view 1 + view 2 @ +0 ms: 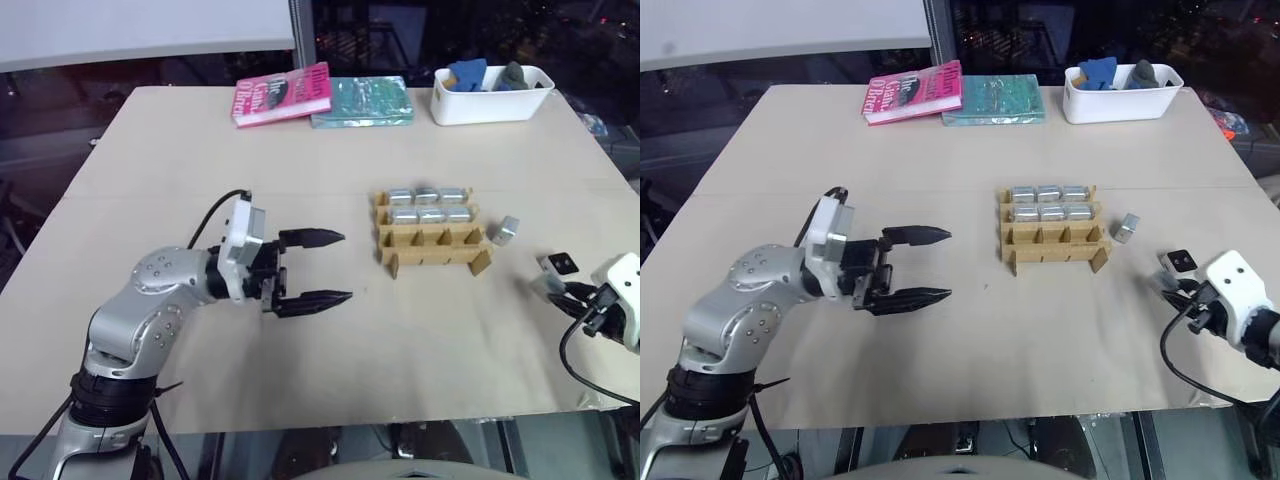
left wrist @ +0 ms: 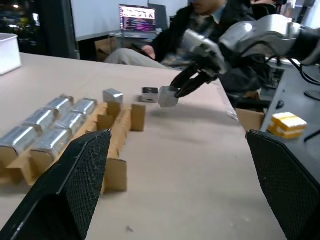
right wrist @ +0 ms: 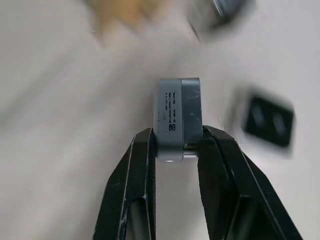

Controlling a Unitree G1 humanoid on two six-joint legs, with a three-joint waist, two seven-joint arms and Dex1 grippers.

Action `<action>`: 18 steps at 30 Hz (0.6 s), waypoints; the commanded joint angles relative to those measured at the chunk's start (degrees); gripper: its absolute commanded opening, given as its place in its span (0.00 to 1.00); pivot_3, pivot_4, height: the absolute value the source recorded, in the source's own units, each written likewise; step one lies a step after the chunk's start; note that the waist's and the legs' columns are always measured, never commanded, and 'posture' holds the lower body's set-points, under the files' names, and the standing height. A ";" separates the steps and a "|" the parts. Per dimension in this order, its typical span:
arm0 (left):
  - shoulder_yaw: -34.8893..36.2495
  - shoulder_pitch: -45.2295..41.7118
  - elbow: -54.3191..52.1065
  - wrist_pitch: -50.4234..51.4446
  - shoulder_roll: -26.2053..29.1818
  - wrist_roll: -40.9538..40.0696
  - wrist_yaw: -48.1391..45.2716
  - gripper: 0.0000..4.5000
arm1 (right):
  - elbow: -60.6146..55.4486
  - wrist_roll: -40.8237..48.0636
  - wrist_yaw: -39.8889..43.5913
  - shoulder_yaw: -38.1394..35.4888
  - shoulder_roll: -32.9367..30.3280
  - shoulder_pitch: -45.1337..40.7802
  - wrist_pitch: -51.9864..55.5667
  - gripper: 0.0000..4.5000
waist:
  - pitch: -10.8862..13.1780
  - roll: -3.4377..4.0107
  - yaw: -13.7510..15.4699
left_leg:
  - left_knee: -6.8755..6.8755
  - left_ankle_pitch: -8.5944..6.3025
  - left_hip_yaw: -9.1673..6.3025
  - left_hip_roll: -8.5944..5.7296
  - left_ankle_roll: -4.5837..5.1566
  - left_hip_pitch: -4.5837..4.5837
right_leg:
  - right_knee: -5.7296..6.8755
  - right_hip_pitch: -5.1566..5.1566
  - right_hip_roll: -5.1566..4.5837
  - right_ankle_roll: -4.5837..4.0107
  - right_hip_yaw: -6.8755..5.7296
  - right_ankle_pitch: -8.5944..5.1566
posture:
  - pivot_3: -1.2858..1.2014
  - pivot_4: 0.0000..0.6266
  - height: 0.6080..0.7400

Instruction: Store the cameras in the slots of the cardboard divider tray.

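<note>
The brown cardboard divider tray (image 1: 432, 241) sits right of centre with six silver-grey cameras (image 1: 430, 205) filling its two upper rows, another camera (image 1: 505, 230) loose at its right, and one (image 3: 179, 118) clamped between black fingers.

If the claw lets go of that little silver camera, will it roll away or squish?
Probably neither. The camera in the right claw looks like a hard, flat-sided block, so it should sit still rather than roll. The fingers pinch it without denting it, so it seems stiff. Its smooth sides might be a bit slippery.
</note>
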 commanded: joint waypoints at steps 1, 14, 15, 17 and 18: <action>-1.37 -4.21 -0.52 1.73 -1.08 -1.87 -0.08 1.00 | -14.09 15.26 -1.03 -0.94 -0.83 -8.68 6.40 0.14 | 0.03 0.04 -0.14 | 0.04 0.00 0.00 0.01 0.00 0.00 | 0.03 0.00 -0.01 0.00 0.01 0.00 | 0.52 0.24 1.00; -5.78 -16.43 6.25 1.36 -7.24 -0.41 -2.93 1.00 | -17.27 32.64 -8.26 13.89 1.06 -33.58 14.96 0.14 | 0.03 -0.04 0.10 | 0.11 -0.02 -0.24 -0.09 0.05 -0.23 | -0.10 0.00 -0.05 0.03 -0.27 0.03 | 0.52 0.24 1.00; -5.81 -16.72 6.41 1.05 -7.26 -0.20 -3.16 1.00 | -17.21 33.13 -8.42 14.16 1.03 -34.07 15.06 0.14 | 0.03 -0.04 0.08 | 0.09 -0.02 -0.24 -0.09 0.05 -0.23 | -0.10 -0.01 -0.06 0.03 -0.27 0.03 | 0.52 0.24 1.00; -5.80 -17.26 6.66 1.19 -7.35 -0.35 -3.34 1.00 | -17.26 33.45 -8.58 14.60 0.90 -34.68 15.03 0.14 | 0.03 -0.04 0.06 | 0.10 -0.02 -0.24 -0.08 0.05 -0.22 | -0.08 -0.01 -0.09 0.03 -0.26 0.03 | 0.52 0.24 1.00; -5.90 -17.43 6.67 1.08 -7.35 -0.32 -3.62 0.94 | -17.30 33.73 -8.72 14.74 0.88 -34.92 15.06 0.14 | 0.03 -0.04 0.05 | 0.12 -0.02 -0.24 -0.08 0.05 -0.22 | -0.06 -0.01 -0.09 0.03 -0.27 0.03 | 0.52 0.24 1.00</action>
